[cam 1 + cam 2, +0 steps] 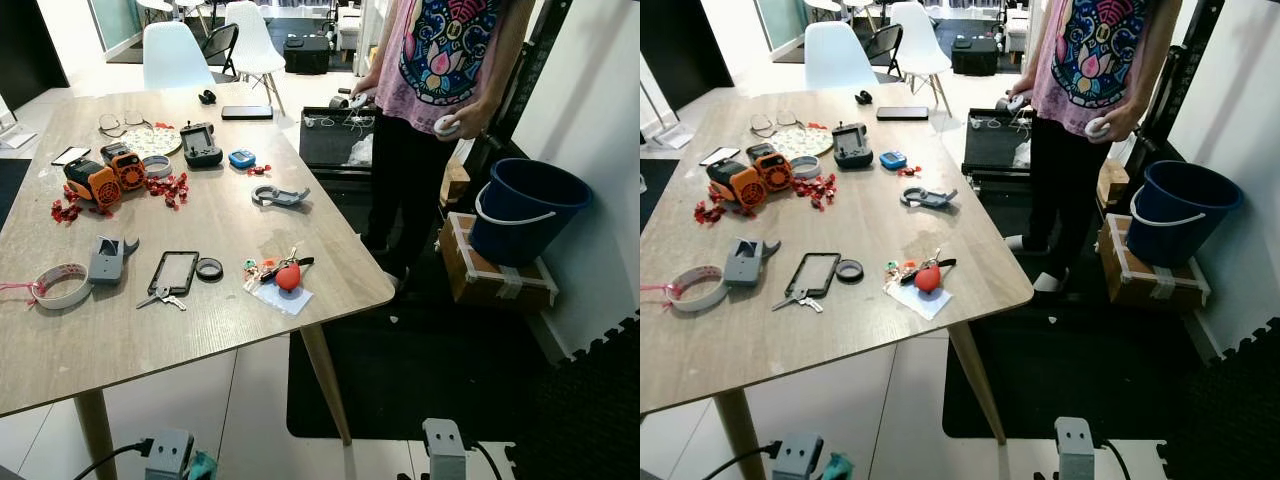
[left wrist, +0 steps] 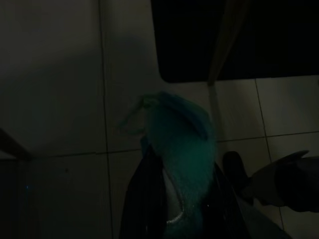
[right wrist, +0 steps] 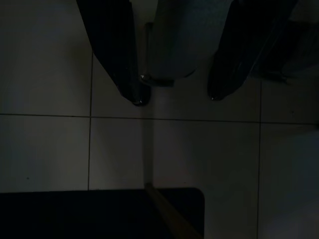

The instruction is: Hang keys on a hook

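Keys (image 1: 278, 270) lie near the table (image 1: 240, 330) edge; the right gripper (image 3: 174, 97) hangs spread, the left gripper (image 2: 174, 219) pinching teal fluff (image 2: 179, 144).

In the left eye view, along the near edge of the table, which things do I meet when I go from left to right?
Tape roll → grey clip-like tool → loose keys → black rectangular frame → small black ring → key bunch with a red charm.
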{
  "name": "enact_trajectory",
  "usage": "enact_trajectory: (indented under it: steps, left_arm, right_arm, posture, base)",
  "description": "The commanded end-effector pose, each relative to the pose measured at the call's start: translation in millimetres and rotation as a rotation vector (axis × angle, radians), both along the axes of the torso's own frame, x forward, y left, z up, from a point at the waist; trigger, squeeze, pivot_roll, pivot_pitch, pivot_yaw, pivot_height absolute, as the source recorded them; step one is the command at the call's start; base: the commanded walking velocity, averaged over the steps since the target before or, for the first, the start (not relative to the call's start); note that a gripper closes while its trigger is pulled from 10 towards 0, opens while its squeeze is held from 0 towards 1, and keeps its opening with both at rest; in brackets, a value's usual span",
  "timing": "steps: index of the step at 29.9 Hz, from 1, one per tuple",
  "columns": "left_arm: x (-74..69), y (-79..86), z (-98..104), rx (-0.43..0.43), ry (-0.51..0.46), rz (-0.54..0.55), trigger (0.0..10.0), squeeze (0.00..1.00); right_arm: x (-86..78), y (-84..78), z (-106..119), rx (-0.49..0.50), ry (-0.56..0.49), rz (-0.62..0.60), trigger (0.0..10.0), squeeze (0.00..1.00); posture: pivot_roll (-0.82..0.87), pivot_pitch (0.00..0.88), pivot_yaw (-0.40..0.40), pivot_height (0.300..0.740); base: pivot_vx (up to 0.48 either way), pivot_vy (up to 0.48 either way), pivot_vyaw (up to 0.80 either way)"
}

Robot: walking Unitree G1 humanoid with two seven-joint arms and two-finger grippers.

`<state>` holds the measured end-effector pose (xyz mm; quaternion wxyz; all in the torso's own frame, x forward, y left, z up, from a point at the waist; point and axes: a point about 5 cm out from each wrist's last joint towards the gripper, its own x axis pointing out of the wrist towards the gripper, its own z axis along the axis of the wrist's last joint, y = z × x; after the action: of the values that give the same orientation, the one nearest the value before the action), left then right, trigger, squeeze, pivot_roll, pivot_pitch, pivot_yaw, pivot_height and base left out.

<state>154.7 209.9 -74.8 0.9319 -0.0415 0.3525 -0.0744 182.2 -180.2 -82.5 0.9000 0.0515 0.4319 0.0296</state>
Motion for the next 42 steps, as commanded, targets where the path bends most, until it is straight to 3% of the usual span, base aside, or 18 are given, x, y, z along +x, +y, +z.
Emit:
enact_trajectory:
  steps: [1, 9, 21, 42]
  left_arm:
    - [-4.5, 1.1, -2, 0.0, 0.01, 0.026, 10.0, 0.0]
    - [-6.0, 9.7, -4, 0.042, 0.024, 0.078, 10.0, 0.0]
    - [-13.4, 15.1, -7, 0.029, 0.055, 0.144, 10.0, 0.0]
    - [-10.4, 18.4, -5, 0.014, 0.032, 0.184, 10.0, 0.0]
  right_arm:
    - [-1.4, -0.3, -1, -0.005, 0.005, 0.025, 10.0, 0.0]
    - [0.9, 3.9, 1, -0.003, -0.006, 0.068, 10.0, 0.0]
    - [1.7, 4.0, 1, -0.012, -0.003, 0.097, 10.0, 0.0]
    - [3.7, 4.1, 2, -0.018, -0.008, 0.116, 10.0, 0.0]
  posture:
    - [0.06, 0.062, -0.034, 0.74]
    - [0.06, 0.061, -0.03, 0.74]
    - [0.06, 0.052, -0.036, 0.74]
    - [0.07, 0.046, -0.042, 0.74]
  base:
    - [0.0, 0.0, 0.0]
    - [0.0, 0.0, 0.13]
    - [0.0, 0.0, 0.8]
    - [0.0, 0.0, 0.8]
